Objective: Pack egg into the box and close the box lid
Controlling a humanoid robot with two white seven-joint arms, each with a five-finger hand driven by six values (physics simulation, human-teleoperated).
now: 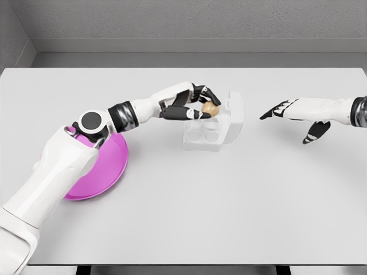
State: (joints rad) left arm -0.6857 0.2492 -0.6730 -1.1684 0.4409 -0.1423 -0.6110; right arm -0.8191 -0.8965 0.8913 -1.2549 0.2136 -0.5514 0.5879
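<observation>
The white bench [183,217] fills nearly the whole frame, with a grey wall band along the top. The left arm [63,172] is the next biggest shape, rising from the lower left corner and bending toward the centre. Partly under its elbow, at left of centre, lies a magenta bowl [112,169], its rim showing beyond the arm on the right side.

The right arm [332,109] enters from the right edge at mid-height; its right robot hand [292,117] hangs above the bench with fingers stretched out and loosely spread, gripping nothing, well apart from the box.

Just above the middle of the frame sits the clear box [209,129], its lid [235,117] standing open on the right side and round cups visible in the tray.

The left robot hand [198,103] is over the upper left part of the box, fingers curled around the egg [210,107]. The tan egg is pinched between dark fingertips, above the tray's rear cups; whether it touches the tray cannot be told.
</observation>
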